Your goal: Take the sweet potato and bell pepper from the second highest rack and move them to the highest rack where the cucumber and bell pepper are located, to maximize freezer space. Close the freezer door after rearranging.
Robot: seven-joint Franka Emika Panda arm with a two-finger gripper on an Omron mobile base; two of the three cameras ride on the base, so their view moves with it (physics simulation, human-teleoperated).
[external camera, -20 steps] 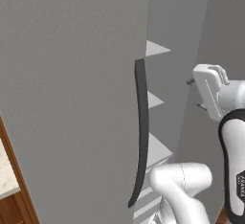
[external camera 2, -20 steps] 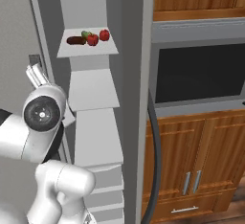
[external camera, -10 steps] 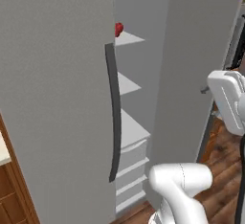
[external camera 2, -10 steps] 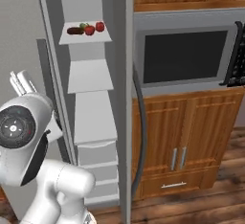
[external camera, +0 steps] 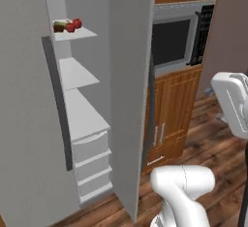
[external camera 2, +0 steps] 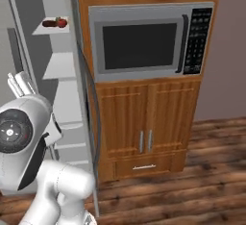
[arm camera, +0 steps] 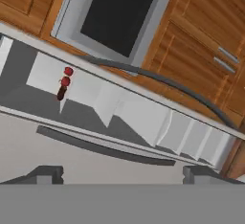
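Swinging right with the base, the view now takes in the wall oven (external camera 2: pixel 149 43); the hand (arm camera: pixel 119 173) gapes empty, produce (external camera: pixel 68 25) on the freezer's (external camera: pixel 82 114) top rack, freezer door (external camera: pixel 29 124) open.

Matte grey freezer (external camera: pixel 131 75) with dark handles; red peppers (external camera: pixel 73 25); brown wood cabinets (external camera 2: pixel 149 118).
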